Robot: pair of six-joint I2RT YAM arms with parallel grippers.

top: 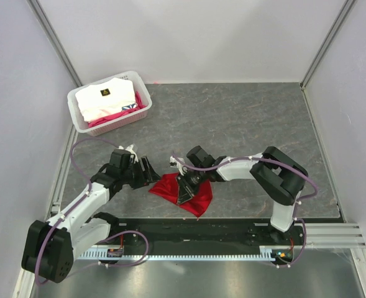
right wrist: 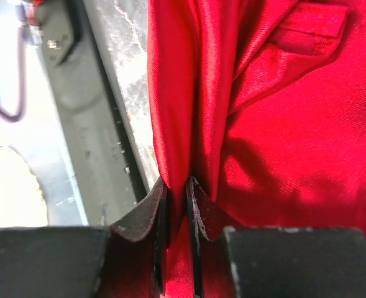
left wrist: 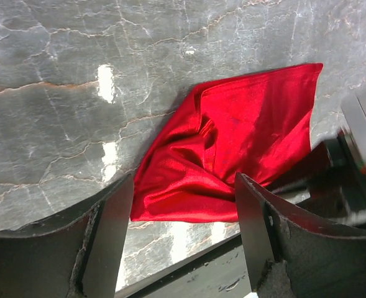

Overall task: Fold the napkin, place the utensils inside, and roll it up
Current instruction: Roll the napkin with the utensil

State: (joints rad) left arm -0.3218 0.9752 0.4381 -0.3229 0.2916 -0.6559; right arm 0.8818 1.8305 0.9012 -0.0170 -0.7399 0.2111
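Item 1. Mounting rail (top: 189,231): black, flat, along the near table edge, with both arm bases on it.

Item 2. Left gripper (left wrist: 183,186): released, with the jaws spread wide and nothing between them. It sits just beside the napkin's left corner. The fingers (left wrist: 108,223) are dark, matte and wedge-shaped.

Item 3. Right gripper (right wrist: 178,186): clenched on a raised fold of the napkin, with cloth running down between the two thin pads.

Item 4. Napkin (left wrist: 245,143): bright red soft cloth with a satin sheen and a hemmed edge. It lies bunched in a rough triangle near the front edge of the table, under the right gripper. Creases fan out from the pinched ridge.

Item 5. Spoon: not visible in any view.

Handling note, as a judgement: the fold is unfinished. The pinched layer probably needs to be drawn flat across the rest. The free gripper could pin or take the near corner so the slippery cloth does not drag. Edges should be aligned before letting go, since bunched creases would spoil a later roll.

Item 6. Table (top: 245,118): grey stone-patterned surface, smooth, with glare patches.

Item 7. Basket (top: 75,113): white plastic, rectangular, at the far left corner, holding folded white and pink fabric (top: 105,99).
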